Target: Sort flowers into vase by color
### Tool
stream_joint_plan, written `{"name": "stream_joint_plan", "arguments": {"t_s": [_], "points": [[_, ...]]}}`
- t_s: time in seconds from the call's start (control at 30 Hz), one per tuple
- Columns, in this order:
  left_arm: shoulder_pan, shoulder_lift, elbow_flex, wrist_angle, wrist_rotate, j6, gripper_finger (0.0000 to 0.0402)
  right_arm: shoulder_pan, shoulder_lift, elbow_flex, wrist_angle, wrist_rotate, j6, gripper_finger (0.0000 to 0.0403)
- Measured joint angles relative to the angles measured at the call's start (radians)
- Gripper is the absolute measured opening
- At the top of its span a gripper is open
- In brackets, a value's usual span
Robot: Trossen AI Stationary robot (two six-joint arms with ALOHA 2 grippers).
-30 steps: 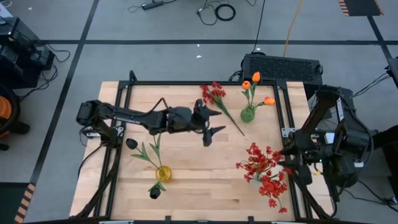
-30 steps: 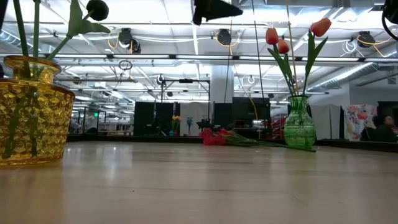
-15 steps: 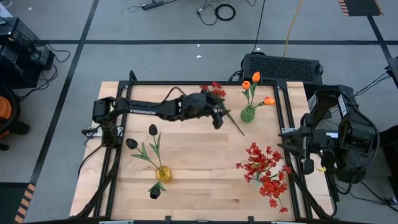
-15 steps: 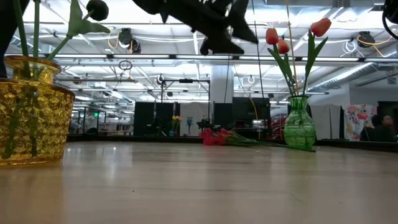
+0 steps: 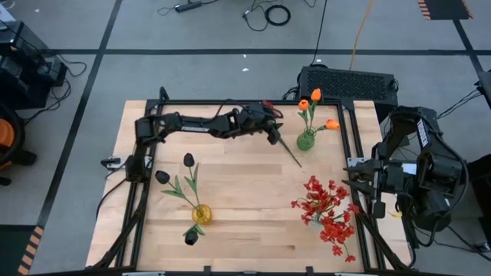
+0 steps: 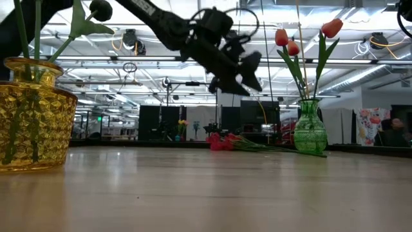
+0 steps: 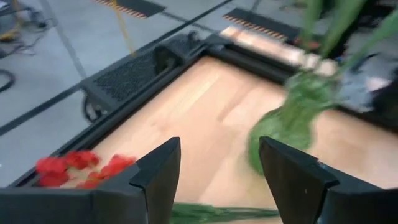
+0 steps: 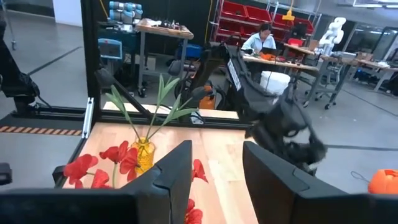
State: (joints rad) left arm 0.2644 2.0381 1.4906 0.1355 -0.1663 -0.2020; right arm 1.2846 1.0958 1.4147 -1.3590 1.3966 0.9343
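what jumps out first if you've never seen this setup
The left gripper, fingers open, hangs over the loose red flower lying at the table's far edge, beside the green vase of orange tulips. A bushy red bunch sprawls near the right gripper.

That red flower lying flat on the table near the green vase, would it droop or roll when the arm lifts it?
The red flower probably lifts light. Its long thin stem looks likely to sag toward the bushy head if gripped far from it. Rolling seems unlikely, since the clustered head lies flat on the table beneath the left gripper.
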Motion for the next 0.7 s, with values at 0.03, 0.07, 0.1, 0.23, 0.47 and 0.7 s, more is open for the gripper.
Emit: {"name": "stream_joint_plan", "arguments": {"t_s": [0.03,0.07,0.1,0.23,0.47,0.7], "points": [[0.001,0.016,0.0,0.007,-0.016,0.003,0.0223,0.0,0.0,0.0,0.0,0.002,-0.007,0.0134],[0.002,0.029,0.0,0.02,-0.018,0.016,0.0223,0.0,0.0,0.0,0.0,0.009,-0.012,0.0134],[0.005,0.039,0.0,0.018,-0.016,0.03,0.0223,0.0,0.0,0.0,0.0,0.014,-0.014,0.0134],[0.013,0.055,0.0,-0.003,0.004,-0.041,0.0223,0.0,0.0,0.0,-0.001,0.015,-0.015,0.0134],[0.02,0.055,0.017,-0.063,-0.016,-0.192,0.0223,0.0,0.003,0.0,-0.004,0.015,-0.02,0.0134],[-0.01,0.054,0.094,-0.026,-0.012,-0.244,0.0223,0.0,0.004,0.0,-0.004,0.012,-0.011,0.0135]]}}
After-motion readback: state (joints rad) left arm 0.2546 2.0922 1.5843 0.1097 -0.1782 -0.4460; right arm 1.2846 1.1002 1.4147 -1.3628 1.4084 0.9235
